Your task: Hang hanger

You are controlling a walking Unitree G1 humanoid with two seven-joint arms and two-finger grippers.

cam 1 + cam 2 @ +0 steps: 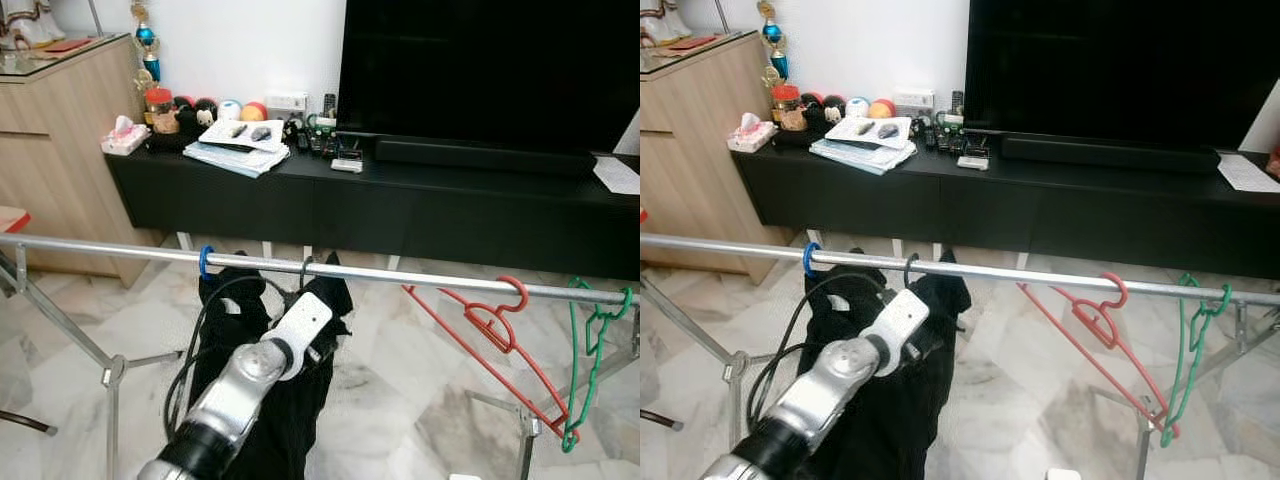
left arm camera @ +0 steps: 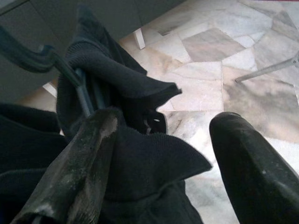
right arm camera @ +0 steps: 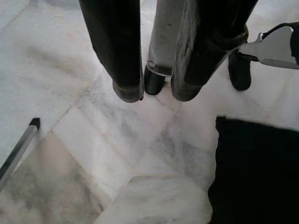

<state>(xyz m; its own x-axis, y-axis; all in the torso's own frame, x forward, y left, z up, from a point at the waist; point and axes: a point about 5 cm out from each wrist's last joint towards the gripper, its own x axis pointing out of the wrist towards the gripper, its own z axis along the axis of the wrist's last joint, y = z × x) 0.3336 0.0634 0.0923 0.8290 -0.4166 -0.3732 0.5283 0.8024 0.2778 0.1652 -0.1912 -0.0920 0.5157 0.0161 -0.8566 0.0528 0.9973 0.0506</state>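
Observation:
A steel rail (image 1: 420, 278) of a clothes rack runs across the view. A black garment (image 1: 300, 420) hangs from it on a dark hanger whose hook (image 1: 303, 268) sits over the rail, beside a blue hook (image 1: 205, 260). Further right hang a red hanger (image 1: 495, 322) and a green hanger (image 1: 588, 345). My left arm (image 1: 240, 385) reaches up to the garment's collar. In the left wrist view the left gripper (image 2: 159, 158) is open, one finger (image 2: 79, 168) pressed against the black cloth (image 2: 117, 74). My right gripper (image 3: 156, 91) hangs over the floor, fingers slightly apart, holding nothing.
Behind the rack stands a long black TV console (image 1: 400, 205) with a large TV (image 1: 480, 70) and clutter on top. A wooden cabinet (image 1: 50, 150) is at the left. Rack legs (image 1: 115, 375) spread over the marble floor. A black patch (image 3: 257, 172) lies near the right gripper.

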